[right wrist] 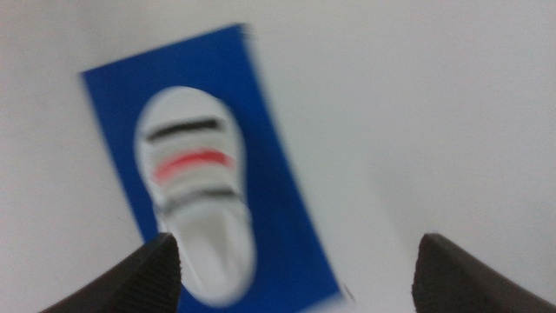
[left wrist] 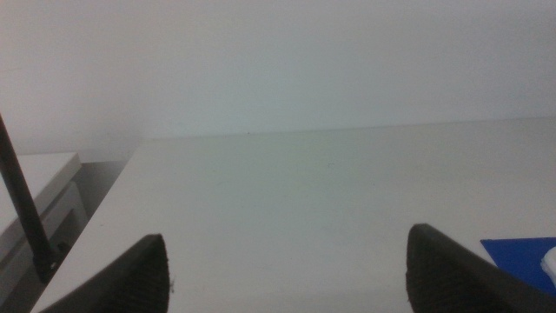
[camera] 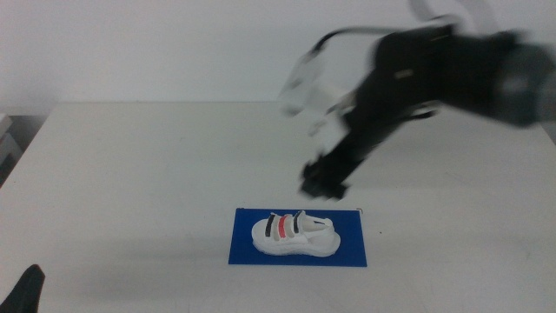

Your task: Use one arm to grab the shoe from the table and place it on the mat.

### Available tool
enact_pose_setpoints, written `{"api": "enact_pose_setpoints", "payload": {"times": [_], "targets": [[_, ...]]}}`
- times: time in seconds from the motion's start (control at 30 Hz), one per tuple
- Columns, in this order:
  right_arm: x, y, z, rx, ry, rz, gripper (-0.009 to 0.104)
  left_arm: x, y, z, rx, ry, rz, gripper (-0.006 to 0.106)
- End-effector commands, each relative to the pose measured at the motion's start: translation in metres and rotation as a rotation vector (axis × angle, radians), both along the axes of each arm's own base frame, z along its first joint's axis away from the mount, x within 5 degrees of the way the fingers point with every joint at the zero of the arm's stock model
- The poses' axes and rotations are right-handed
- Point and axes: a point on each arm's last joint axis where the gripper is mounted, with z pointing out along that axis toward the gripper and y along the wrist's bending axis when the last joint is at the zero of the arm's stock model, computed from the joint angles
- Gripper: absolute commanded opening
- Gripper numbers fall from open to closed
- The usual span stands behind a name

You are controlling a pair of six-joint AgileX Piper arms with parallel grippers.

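White shoe [camera: 294,235] lies flat on the blue mat [camera: 243,252], on the counter [camera: 130,174]. It looks light and fairly stiff, best pinched across its sides at the straps. The right gripper [camera: 323,183] hangs above it, fingers wide apart, empty. The left gripper [left wrist: 287,269] waits higher up, fingers also spread.

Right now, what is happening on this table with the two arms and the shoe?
The shoe lies on the blue mat, near the front of the white table. The right gripper hangs in the air just above and behind the shoe, jaws open and holding nothing; its arm is blurred by motion. The left gripper waits high at the table's front left corner, jaws open. The placing looks done.
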Motion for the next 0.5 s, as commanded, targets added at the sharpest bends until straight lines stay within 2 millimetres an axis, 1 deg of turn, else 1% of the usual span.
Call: {"api": "enact_pose_setpoints", "payload": {"times": [0.0, 0.03, 0.1, 0.2, 0.27, 0.33, 0.37, 0.47], "targets": [[-0.017, -0.038, 0.051, 0.107, -0.161, -0.136, 0.092, 0.0, 0.0, 0.006, -0.018, -0.085, 0.001, 0.094], [-0.027, -0.052, 0.062, 0.14, -0.196, -0.187, 0.092, 0.0, 0.0, 0.006, -0.018, -0.085, 0.001, 0.094], [-0.047, -0.082, 0.075, 0.215, -0.252, -0.298, 0.092, 0.0, 0.0, 0.006, -0.018, -0.085, 0.001, 0.094], [-0.079, -0.119, 0.085, 0.317, -0.312, -0.435, 0.092, 0.0, 0.0, 0.006, -0.018, -0.085, 0.001, 0.094], [-0.101, -0.139, 0.089, 0.374, -0.346, -0.515, 0.092, 0.0, 0.0, 0.006, -0.018, -0.085, 0.001, 0.094], [-0.125, -0.156, 0.092, 0.438, -0.384, -0.584, 0.092, 0.0, 0.0, 0.006, -0.018, -0.085, 0.001, 0.094], [-0.138, -0.164, 0.089, 0.46, -0.404, -0.614, 0.092, 0.0, 0.0, 0.006, -0.018, -0.085, 0.001, 0.094], [-0.171, -0.181, 0.073, 0.487, -0.481, -0.646, 0.092, 0.0, 0.0, 0.006, -0.018, -0.085, 0.001, 0.094]]}}
